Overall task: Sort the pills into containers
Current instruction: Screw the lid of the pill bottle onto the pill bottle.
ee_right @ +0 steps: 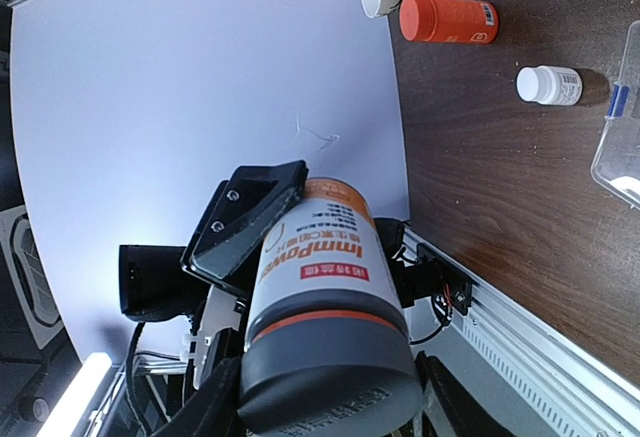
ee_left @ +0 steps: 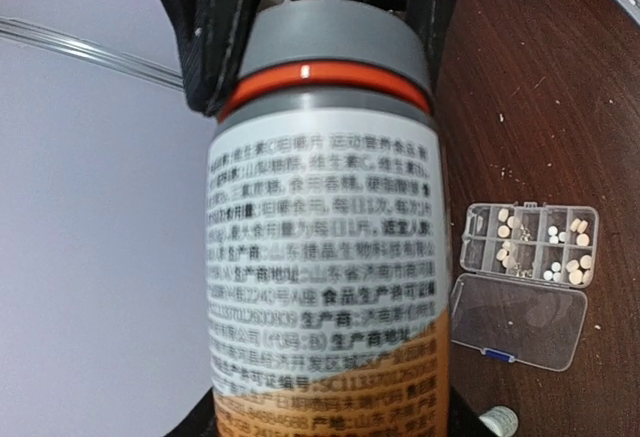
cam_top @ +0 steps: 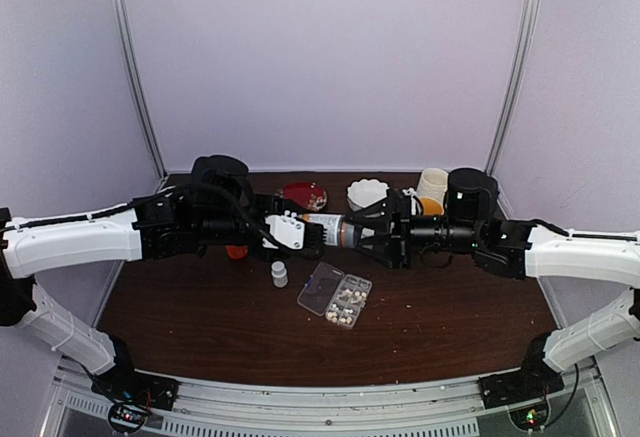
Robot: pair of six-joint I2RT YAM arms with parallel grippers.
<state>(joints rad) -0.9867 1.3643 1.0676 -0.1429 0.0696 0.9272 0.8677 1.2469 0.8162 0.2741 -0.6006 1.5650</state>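
Reaching inward level over table [cam_top: 200, 317], left tool [cam_top: 308, 229] clamping bottle [cam_top: 328, 229] base, right tool [cam_top: 355, 234] clamping its cap [ee_left: 330, 47]

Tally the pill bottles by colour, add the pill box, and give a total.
Grey-capped bottle: 1
Orange bottle: 1
Small white bottle: 1
Clear pill box: 1
Total: 4
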